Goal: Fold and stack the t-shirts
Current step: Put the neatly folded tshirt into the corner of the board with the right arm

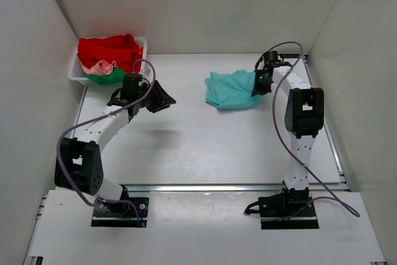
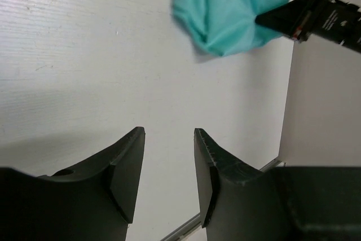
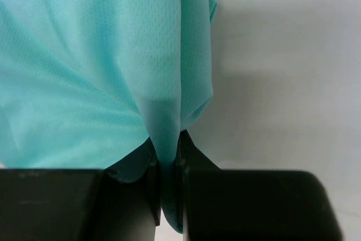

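A teal t-shirt lies crumpled on the table at the back right. It also shows in the left wrist view and fills the right wrist view. My right gripper is shut on a fold of cloth at the shirt's right edge. My left gripper is open and empty above the bare table, left of the shirt, jaws apart. Red, pale pink and green shirts are heaped in the basket at the back left.
A white lattice basket stands in the back left corner. White walls close in the table on the left, back and right. A metal rail runs along the near table edge.
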Robot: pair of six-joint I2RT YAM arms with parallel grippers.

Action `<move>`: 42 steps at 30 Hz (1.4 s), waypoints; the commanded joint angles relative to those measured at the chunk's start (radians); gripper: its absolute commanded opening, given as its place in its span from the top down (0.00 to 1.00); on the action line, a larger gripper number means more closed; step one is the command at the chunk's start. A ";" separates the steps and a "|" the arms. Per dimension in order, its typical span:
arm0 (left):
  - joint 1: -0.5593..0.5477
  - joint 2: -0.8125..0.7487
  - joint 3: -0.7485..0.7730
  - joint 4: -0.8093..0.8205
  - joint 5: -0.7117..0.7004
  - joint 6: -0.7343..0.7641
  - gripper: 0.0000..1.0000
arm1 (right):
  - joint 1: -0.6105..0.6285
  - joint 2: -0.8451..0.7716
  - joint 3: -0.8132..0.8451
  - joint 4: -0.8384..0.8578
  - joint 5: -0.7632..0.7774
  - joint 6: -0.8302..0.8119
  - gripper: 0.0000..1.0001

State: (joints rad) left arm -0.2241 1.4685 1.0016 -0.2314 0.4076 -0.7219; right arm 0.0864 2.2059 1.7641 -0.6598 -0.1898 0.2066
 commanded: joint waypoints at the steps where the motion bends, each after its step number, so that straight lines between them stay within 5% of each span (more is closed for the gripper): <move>1: 0.009 -0.045 -0.008 -0.006 0.023 0.030 0.49 | -0.109 0.035 0.090 -0.064 0.246 -0.094 1.00; 9: -0.012 -0.050 -0.024 -0.035 0.048 0.078 0.49 | -0.244 0.185 0.340 0.028 0.401 -0.375 1.00; 16: -0.015 -0.054 -0.060 -0.068 0.057 0.119 0.49 | -0.310 0.330 0.506 0.114 0.469 -0.426 1.00; 22: -0.017 -0.048 -0.066 -0.091 0.062 0.144 0.49 | -0.303 0.316 0.508 0.252 0.575 -0.425 0.58; 27: -0.031 -0.096 -0.069 -0.120 0.062 0.134 0.45 | -0.274 0.128 0.474 0.256 0.637 -0.420 0.04; 34: -0.066 -0.158 -0.103 -0.197 0.046 0.280 0.26 | -0.174 -0.260 0.181 0.034 0.624 -0.264 0.01; 42: -0.127 -0.160 -0.070 -0.324 -0.035 0.427 0.08 | 0.137 -0.578 -0.541 -0.009 0.610 -0.107 0.00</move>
State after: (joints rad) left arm -0.3321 1.3743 0.9241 -0.5110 0.4061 -0.3805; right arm 0.1684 1.6264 1.3960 -0.5766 0.4404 -0.0029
